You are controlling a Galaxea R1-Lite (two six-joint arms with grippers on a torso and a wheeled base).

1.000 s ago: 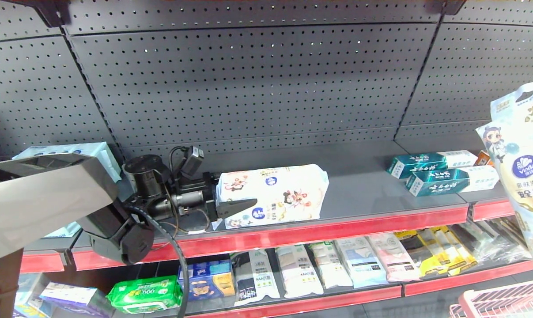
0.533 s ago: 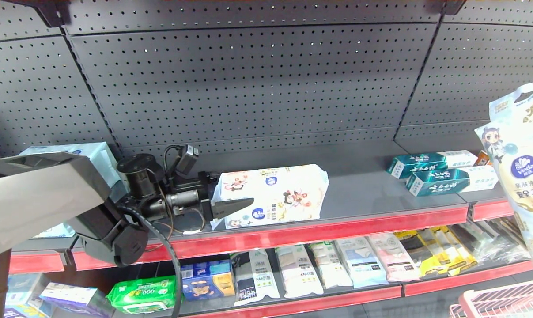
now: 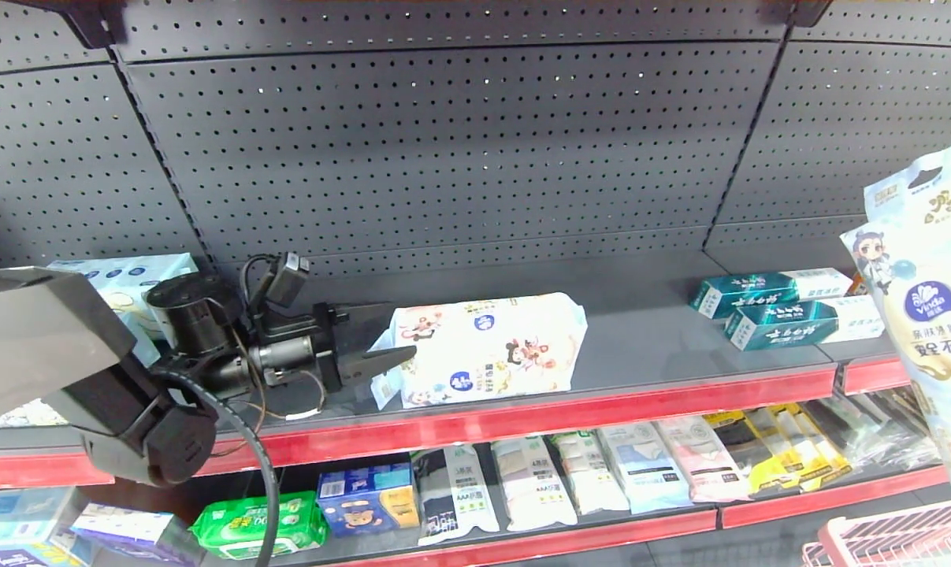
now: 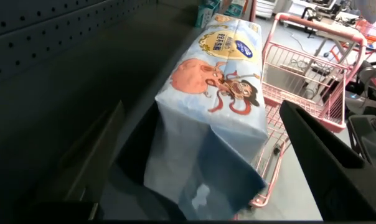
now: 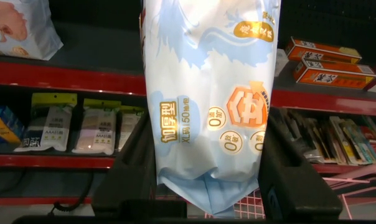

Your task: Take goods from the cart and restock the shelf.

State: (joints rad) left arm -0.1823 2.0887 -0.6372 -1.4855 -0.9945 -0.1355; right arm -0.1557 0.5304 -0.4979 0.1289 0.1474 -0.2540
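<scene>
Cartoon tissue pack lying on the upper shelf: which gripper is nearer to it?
Left. The left gripper is open, its fingers on either side of one end of the cartoon tissue pack. The right gripper is far to the right, holding a tall bag.

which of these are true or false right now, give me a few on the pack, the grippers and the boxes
1. The pack lies flat on the shelf. True.
2. The left gripper is shut on the pack. False: its fingers are open, one on either side of the pack's end.
3. The right gripper holds a bag in the air. True.
4. Four toothpaste boxes touch the pack. False: two boxes lie at the shelf's right, apart from it.
</scene>
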